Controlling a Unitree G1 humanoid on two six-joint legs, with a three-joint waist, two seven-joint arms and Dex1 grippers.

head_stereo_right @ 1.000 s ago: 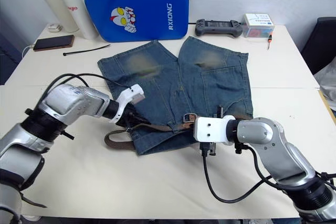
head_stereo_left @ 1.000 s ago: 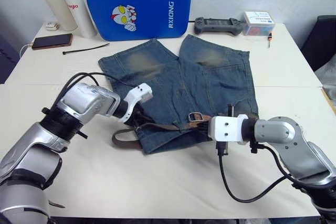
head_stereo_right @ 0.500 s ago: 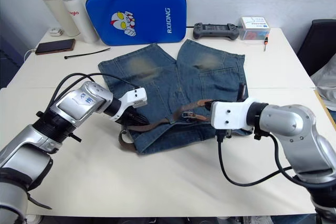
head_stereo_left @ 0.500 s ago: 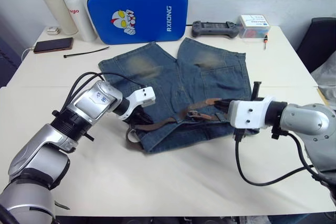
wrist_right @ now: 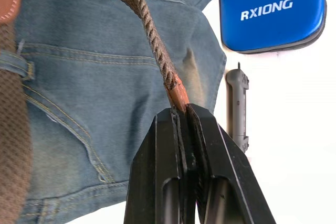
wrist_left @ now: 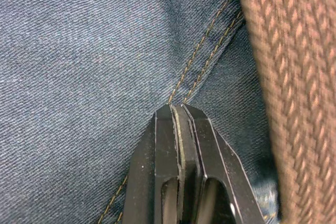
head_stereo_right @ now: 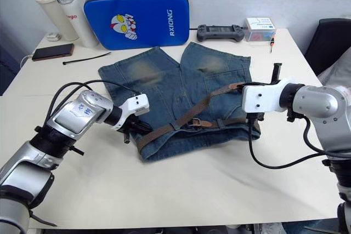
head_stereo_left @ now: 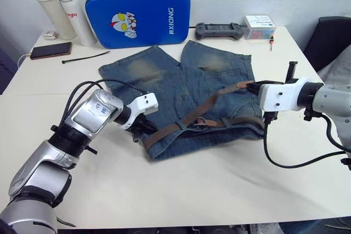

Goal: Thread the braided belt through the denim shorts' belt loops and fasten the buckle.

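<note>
**Belt pulled taut across the shorts, one end effector on each**

The braided belt [head_stereo_left: 189,120] runs in a straight slanted line over the denim shorts [head_stereo_left: 181,89], from the near left corner of the waistband up toward the right leg. Its tan tip [wrist_right: 178,94] is pinched between the fingers of the right end effector [wrist_right: 185,113], which are closed tight on it, above the right side of the shorts. A second stretch of the belt lies along the waistband, and the buckle [head_stereo_left: 201,120] sits on it near the middle of the waistband, where the slanted stretch crosses. In the right wrist view a belt loop [wrist_right: 16,63] shows on the waistband beside the broad strap.

The left end effector [wrist_left: 178,116] is at the left end of the waistband, its fingers pressed together on a fold of denim at a seam, with the belt just beside them.

The shorts lie flat on the white desk [head_stereo_left: 181,190], waistband toward the robot, legs pointing away. Beyond the legs stands a blue case [head_stereo_left: 138,12] with a cartoon figure and the lettering RXIONG. To its left are two bottles [head_stereo_left: 60,7], a phone [head_stereo_left: 45,51] and a thin black cable tie [head_stereo_left: 85,56]. To its right lie a dark game controller [head_stereo_left: 218,28], a small box [head_stereo_left: 259,26] and a screwdriver [head_stereo_left: 270,40].
</note>
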